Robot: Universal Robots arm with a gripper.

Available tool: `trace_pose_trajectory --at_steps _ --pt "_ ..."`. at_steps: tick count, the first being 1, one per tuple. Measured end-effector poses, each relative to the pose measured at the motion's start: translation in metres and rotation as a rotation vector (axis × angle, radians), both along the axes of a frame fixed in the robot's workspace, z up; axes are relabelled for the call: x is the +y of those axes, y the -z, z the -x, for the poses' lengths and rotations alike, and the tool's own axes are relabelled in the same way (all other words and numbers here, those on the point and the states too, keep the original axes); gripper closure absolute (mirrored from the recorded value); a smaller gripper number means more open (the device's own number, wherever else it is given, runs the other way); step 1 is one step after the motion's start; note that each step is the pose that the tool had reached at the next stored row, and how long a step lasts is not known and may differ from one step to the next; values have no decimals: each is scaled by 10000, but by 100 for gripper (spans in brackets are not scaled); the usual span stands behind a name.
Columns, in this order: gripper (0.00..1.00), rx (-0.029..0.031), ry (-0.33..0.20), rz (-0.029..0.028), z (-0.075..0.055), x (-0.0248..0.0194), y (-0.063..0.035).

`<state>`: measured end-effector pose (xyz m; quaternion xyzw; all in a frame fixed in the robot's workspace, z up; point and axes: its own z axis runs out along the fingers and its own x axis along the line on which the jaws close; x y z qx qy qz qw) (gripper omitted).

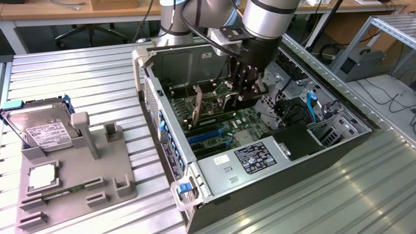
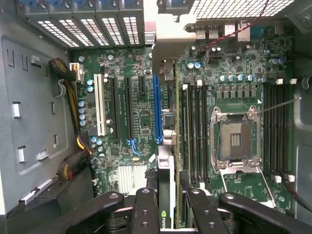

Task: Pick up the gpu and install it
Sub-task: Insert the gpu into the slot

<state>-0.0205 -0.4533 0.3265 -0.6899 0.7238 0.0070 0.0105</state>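
My gripper [image 1: 249, 87] reaches down into the open computer case [image 1: 215, 195], shut on the gpu [image 1: 224, 101], which stands on edge over the motherboard. In the wrist view the gpu [image 2: 165, 170] runs edge-on away from between my fingers [image 2: 146, 209], and my gripper [image 2: 168, 217] clamps its near end. Its metal end bracket [image 2: 178, 36] lies at the case's rear slot openings. The card sits in line with the long blue slot [image 2: 157, 107], just beside it. I cannot tell whether its edge is in a slot.
An empty CPU socket [image 2: 236, 141], memory slots and a white slot [image 2: 100, 105] lie around the card. Cables [image 2: 73, 146] bunch by the case wall. Outside, a grey fixture [image 1: 78, 185] holds a hard drive [image 1: 42, 129], a CPU [image 1: 42, 176] and a memory stick [image 1: 62, 191].
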Motion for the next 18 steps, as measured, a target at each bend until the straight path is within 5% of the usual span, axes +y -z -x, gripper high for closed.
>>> trace_pose_trajectory --at_steps 18 --pt "73 -84 0 0 73 0 189"
